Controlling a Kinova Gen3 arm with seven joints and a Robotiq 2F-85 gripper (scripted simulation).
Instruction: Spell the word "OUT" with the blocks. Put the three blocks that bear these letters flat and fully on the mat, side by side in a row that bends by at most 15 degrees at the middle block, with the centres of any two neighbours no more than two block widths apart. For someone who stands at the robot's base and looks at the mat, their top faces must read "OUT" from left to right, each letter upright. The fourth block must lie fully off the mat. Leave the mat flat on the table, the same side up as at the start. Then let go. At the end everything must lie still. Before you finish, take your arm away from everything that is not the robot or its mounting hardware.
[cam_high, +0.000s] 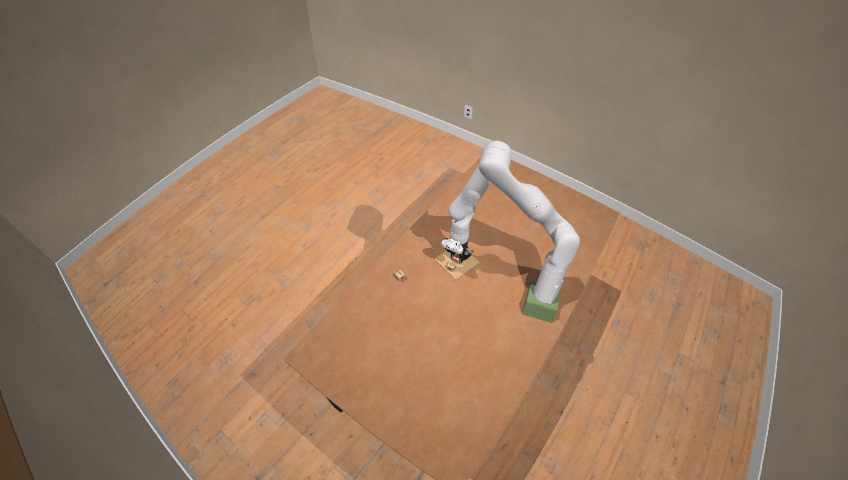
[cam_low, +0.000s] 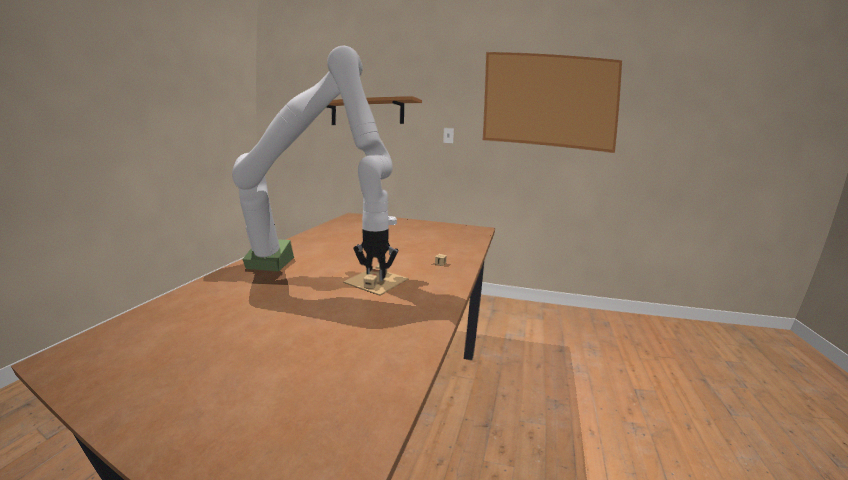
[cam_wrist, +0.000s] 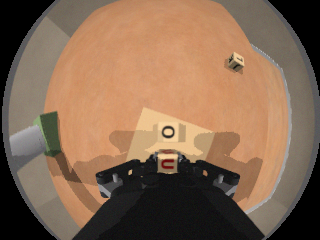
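Note:
A tan mat lies on the table. A block with a black O lies flat on the mat. My gripper points straight down over the mat and is shut on a block with a red U, right beside the O block and low at the mat. In the exterior view another block, its letter unreadable, sits on the mat just in front of the fingers. A further block lies off the mat.
The arm's green base stands on the brown table. The table's edge runs close behind the loose block.

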